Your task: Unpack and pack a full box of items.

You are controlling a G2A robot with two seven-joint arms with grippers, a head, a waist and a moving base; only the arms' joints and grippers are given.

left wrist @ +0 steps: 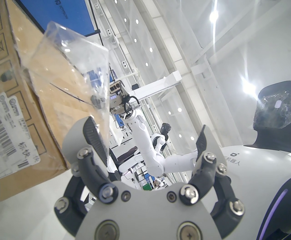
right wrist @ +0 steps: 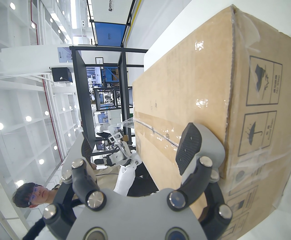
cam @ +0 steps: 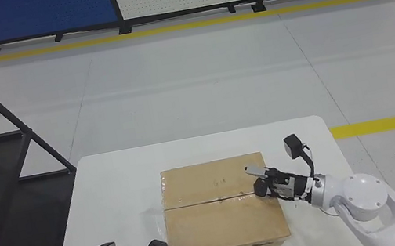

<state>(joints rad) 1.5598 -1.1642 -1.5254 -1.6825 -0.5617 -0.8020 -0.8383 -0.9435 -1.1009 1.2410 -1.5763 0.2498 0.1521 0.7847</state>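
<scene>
1. Cardboard box (cam: 223, 222) sits mid-bench (cam: 116, 201), flaps shut, with clear tape along the centre seam (cam: 218, 196).
2. Right jaws: at the box's right end, level with the seam. They are wide open with nothing gripped. One pad (right wrist: 189, 147) sits over the top face just beside the end edge; I can't tell if it touches. The other pad (right wrist: 87, 147) stands apart from the cardboard.
3. Left jaws: at the box's front-left corner, about level with the box top. They are also wide open and clamp nothing.
4. A loose flap of clear tape (left wrist: 75, 56) sticks off the left end of the centre seam and lies against one left pad (left wrist: 94, 136). The other left pad (left wrist: 201, 141) is well apart from it.
5. White label (left wrist: 13, 141) is on the box side next to the left jaws. Printed handling symbols (right wrist: 261, 102) are on the end face under the right jaws.
</scene>
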